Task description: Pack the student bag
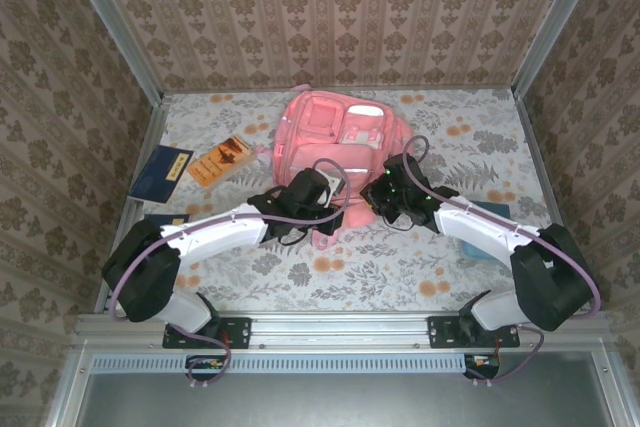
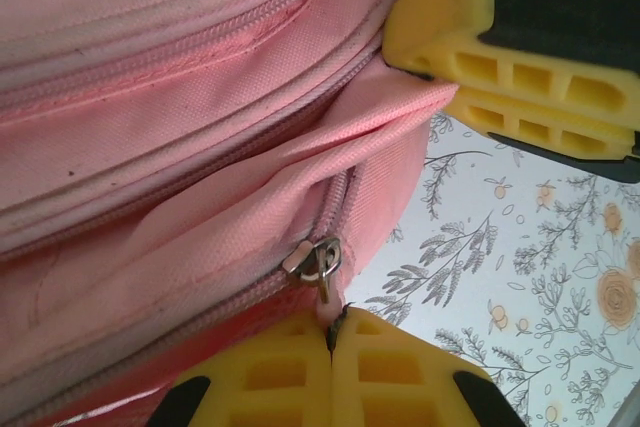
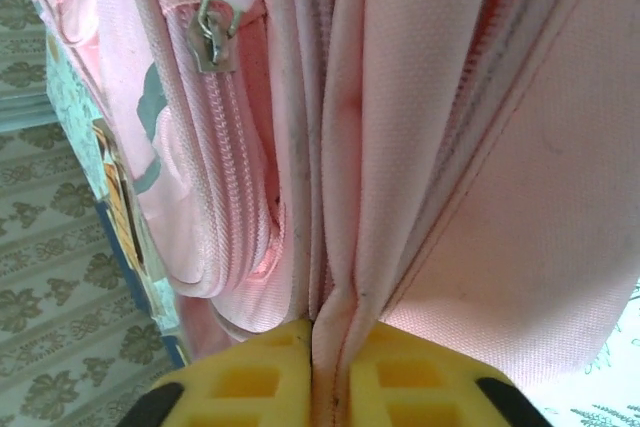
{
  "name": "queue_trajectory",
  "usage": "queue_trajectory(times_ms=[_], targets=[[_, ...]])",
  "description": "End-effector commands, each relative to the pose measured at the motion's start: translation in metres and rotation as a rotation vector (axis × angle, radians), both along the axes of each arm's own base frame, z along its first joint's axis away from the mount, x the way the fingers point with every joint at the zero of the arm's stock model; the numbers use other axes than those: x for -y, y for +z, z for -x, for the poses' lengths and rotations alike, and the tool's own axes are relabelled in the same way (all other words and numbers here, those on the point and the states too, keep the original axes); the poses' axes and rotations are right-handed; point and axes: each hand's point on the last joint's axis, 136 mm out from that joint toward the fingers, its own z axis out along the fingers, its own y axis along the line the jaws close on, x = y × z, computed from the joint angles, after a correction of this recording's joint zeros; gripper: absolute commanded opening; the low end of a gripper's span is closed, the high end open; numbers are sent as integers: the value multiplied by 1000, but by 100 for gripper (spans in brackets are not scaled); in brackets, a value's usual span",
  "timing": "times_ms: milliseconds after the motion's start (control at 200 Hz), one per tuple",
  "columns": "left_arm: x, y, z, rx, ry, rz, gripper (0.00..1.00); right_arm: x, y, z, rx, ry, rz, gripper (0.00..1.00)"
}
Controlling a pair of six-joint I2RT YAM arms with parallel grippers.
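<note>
While both arms grip its near edge, the student bag [image 1: 335, 142] lies flat at the middle of the table [image 1: 480, 147], ready for its zip to be worked.

The left gripper [image 2: 331, 335] has its jaws pressed together on the zip pull [image 2: 324, 295], with the slider [image 2: 318, 257] directly ahead of the fingertips. The right gripper [image 3: 331, 352] is closed on a fold of the bag's pink fabric just beside that seam. The zip track runs slantwise across the left wrist view, curving round the bag's corner. The next move likely depends on the left arm drawing the pull along that line while the right arm holds the cloth taut. Two books [image 1: 160, 172] wait to the bag's left, well apart from either arm.
</note>
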Motion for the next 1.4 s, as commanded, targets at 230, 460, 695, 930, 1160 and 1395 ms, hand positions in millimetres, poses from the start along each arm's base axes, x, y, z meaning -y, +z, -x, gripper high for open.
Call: queue_trajectory(times_ms=[230, 460, 695, 930, 1160, 1395], targets=[[-63, -7, -16, 8, 62, -165, 0, 58, 11, -12, 70, -29, 144, 2], [-90, -13, -39, 5, 155, -160, 0, 79, 13, -17, 76, -41, 134, 2], [-97, -22, -50, 8, 191, -161, 0, 85, 19, -20, 82, -34, 122, 2], [-84, -20, -42, -20, 118, -86, 0, 78, 26, -18, 89, 7, 81, 6], [-58, -14, -29, -21, -37, 52, 43, 76, 26, -16, 74, 38, 94, 8], [-50, -25, -38, 16, -112, 56, 51, 89, 32, -30, 76, 45, 127, 7]])
